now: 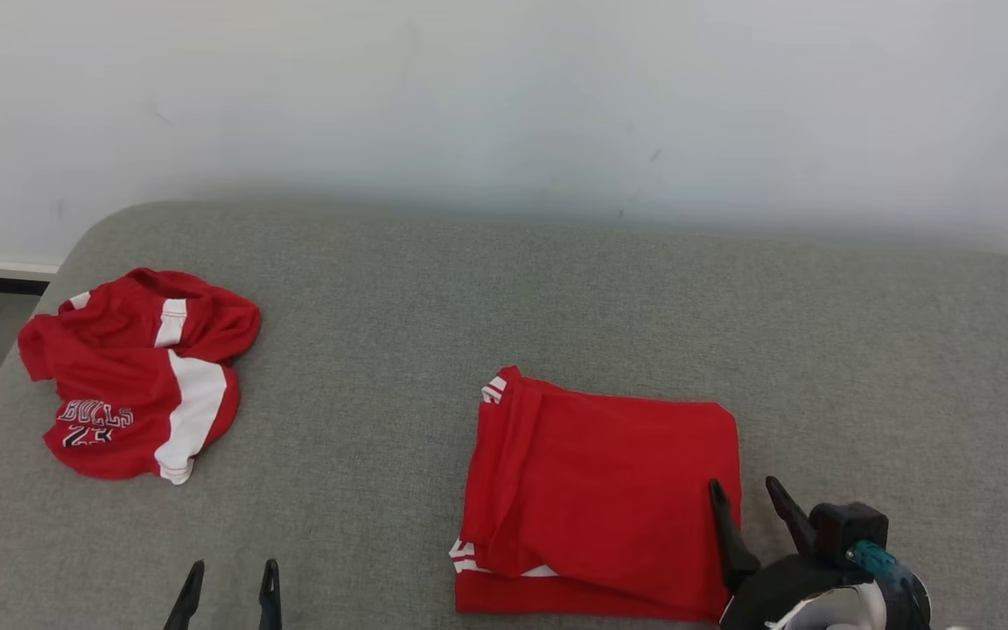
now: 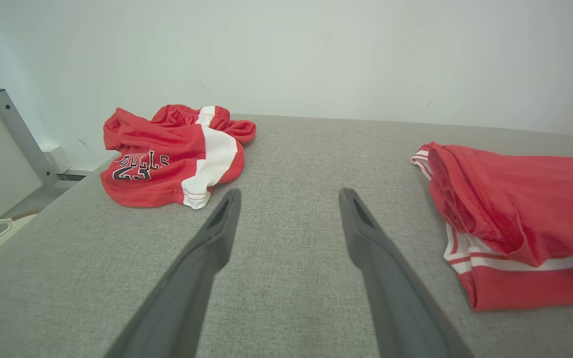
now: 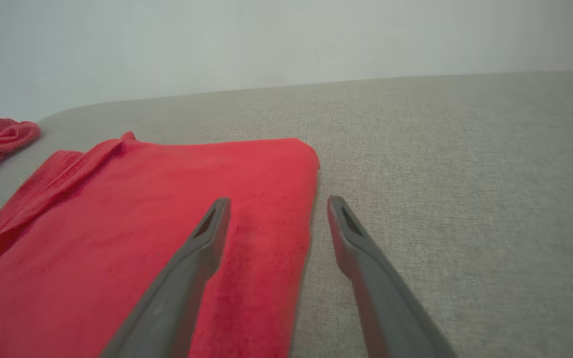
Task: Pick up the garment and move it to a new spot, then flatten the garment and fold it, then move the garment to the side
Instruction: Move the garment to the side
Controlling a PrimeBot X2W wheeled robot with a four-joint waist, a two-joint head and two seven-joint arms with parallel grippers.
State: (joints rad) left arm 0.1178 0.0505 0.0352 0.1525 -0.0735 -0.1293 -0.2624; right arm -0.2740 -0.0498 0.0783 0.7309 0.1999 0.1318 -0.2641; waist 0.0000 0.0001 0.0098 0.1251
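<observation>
The right gripper stands spread wide with nothing between its fingers. It straddles the right edge of the garment: its left finger lies over the red cloth and its right finger over bare grey cushion. Whether either tip touches what is under it cannot be told. The garment is folded into a flat block with white-striped hems showing at its left corners. Most of it lies to the left of this gripper, and its far right corner is just ahead of the fingertips. The left gripper is also spread and empty, above bare cushion. The garment lies to its right, apart from it. Ahead and to its left lies a crumpled red-and-white bundle lettered BULLS, near the cushion's far left corner, with the pale wall beyond.
</observation>
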